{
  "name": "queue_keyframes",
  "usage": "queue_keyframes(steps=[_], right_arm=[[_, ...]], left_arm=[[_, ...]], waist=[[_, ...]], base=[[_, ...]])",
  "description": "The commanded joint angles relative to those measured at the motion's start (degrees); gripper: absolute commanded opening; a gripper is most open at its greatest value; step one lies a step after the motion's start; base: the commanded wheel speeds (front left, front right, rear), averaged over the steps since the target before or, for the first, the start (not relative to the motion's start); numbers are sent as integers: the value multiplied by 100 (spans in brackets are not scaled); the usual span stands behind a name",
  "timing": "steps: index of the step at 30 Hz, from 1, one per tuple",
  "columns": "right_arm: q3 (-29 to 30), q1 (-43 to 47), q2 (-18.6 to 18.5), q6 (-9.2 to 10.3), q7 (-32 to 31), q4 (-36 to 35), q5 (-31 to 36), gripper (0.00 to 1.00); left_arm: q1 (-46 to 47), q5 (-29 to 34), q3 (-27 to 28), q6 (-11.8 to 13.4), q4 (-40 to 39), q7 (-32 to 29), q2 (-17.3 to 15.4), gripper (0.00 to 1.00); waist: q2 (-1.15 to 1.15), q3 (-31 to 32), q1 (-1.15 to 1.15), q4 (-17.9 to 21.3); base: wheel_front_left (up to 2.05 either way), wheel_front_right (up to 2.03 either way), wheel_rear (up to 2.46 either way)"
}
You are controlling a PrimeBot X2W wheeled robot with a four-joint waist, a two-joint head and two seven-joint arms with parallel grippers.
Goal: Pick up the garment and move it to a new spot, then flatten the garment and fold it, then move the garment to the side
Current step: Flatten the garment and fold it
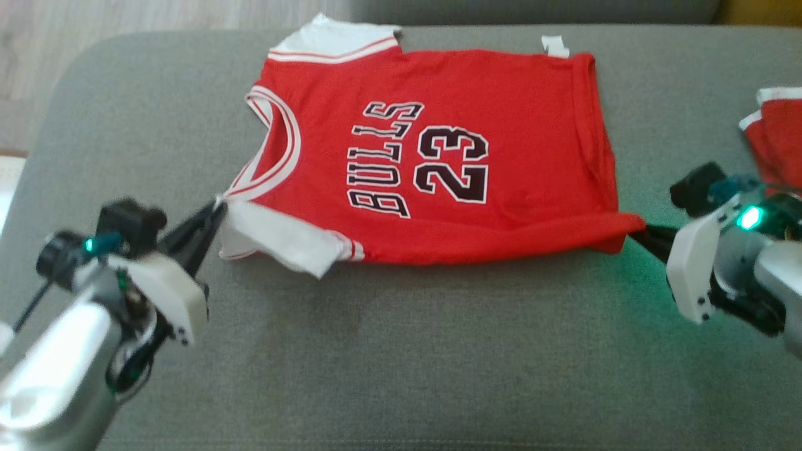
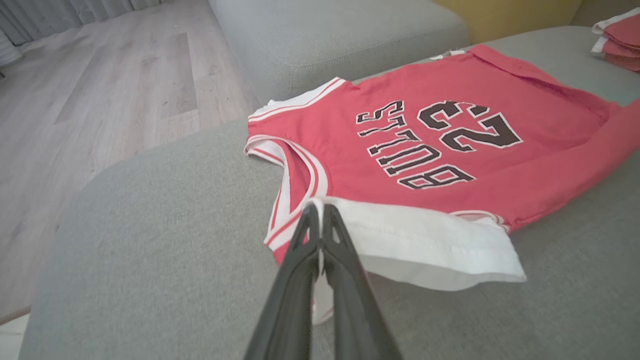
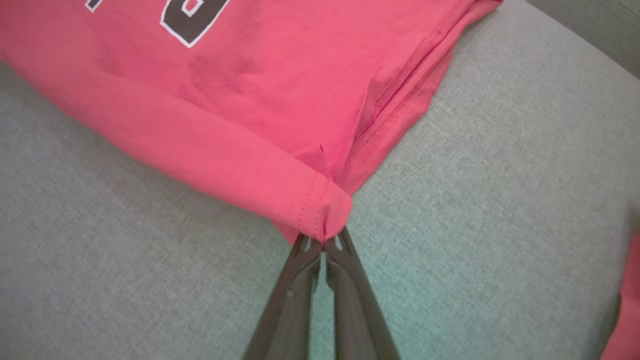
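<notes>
Two jersey point(image 1: 438, 156) corners pinched tight: left claw point(image 1: 216, 208) grips white one, right claw point(image 1: 634, 237) grips red one.

**Lettering on the garment.** We read one word and one numeral, both printed on the red jersey point(image 1: 514, 94). The word "BULLS" point(image 1: 383, 160) stood in black capitals edged in white. In the head view it lay turned on its side, running from near to far, just left of the numeral "23" point(image 1: 451, 164), which was set in the same black, white-edged style. In the left wrist view we saw the word point(image 2: 412, 150) and the numeral point(image 2: 470, 125) upside down. In the right wrist view a cropped piece of black lettering point(image 3: 192, 17) met the top edge, too partial to read. The small white tag point(image 1: 554, 45) at the jersey's far edge was too blurred for us to read.
</notes>
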State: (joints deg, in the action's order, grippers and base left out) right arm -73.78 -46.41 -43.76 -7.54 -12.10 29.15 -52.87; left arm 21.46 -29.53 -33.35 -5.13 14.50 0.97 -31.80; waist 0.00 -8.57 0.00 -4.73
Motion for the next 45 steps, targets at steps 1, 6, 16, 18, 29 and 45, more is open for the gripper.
queue_keyframes(steps=[1, 6, 16, 18, 29, 45], right_arm=[[110, -147, -57, 5, 25, 34, -130, 0], [95, -403, 45, 5, 16, 262, -150, 0], [68, -833, 255, 5, 85, 601, -168, 0], [63, -901, 281, 5, 79, 628, -168, 0], [47, -1319, 417, 5, 111, 685, 37, 2], [2024, -742, 1390, 5, 2679, 1611, -1097, 100]], left_arm=[[512, 45, 223, -33, -18, -40, -169, 0], [1187, 113, 81, -141, 476, -134, -133, 0], [2251, 158, -272, -223, 1423, 30, 42, 0], [2451, 195, -383, -228, 1605, 78, 96, 0], [3480, 220, -1006, -233, 2655, 395, 338, 0], [2676, -136, 549, 573, 1984, 1400, 1169, 100]], waist=[[0, -150, 0, 22], [0, -374, 0, 33], [0, -653, 0, 68], [0, -704, 0, 78], [0, -960, 0, 150], [0, -367, 0, -19]], base=[[0, 0, 0], [0, 0, 0], [0, 0, 0], [0, 0, 0], [0, 0, 0], [0, 0, 0]])
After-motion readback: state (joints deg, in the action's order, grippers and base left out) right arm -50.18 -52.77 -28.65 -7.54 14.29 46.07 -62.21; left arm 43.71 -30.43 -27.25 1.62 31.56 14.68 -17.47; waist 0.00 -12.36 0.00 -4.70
